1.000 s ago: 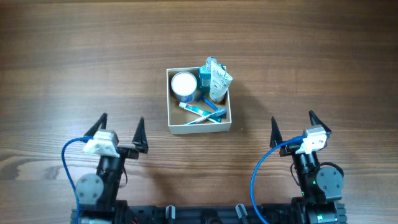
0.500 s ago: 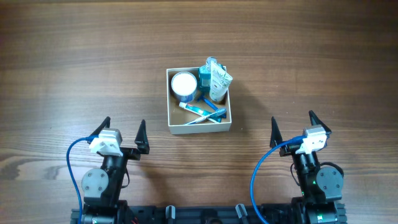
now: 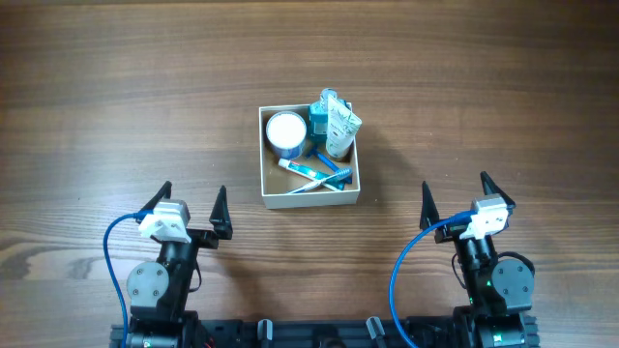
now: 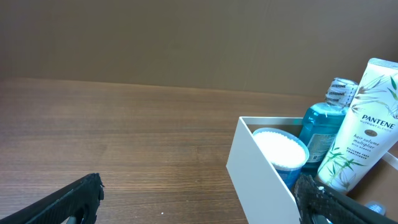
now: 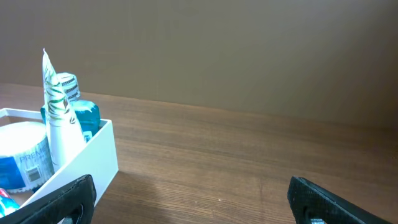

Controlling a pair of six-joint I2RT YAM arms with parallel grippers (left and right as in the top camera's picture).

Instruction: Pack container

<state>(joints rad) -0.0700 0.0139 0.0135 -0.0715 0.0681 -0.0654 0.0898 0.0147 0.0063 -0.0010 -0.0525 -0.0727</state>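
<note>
The container (image 3: 263,155), a square white-walled cardboard box, sits at the table's middle. It holds a white-lidded blue jar (image 3: 285,130), a teal mouthwash bottle (image 3: 318,123), a white Pantene tube (image 3: 340,126) and a toothbrush (image 3: 308,172). My left gripper (image 3: 191,202) is open and empty near the front left, apart from the box. My right gripper (image 3: 453,195) is open and empty near the front right. The left wrist view shows the box wall (image 4: 261,174), the jar (image 4: 280,149) and the tube (image 4: 360,130). The right wrist view shows the box corner (image 5: 93,155).
Bare wooden tabletop (image 3: 116,97) surrounds the box on all sides. Blue cables loop beside both arm bases at the front edge.
The left arm shifted slightly toward the front between one second and half a second ago. Nothing has moved since. The right arm and the box are still.
</note>
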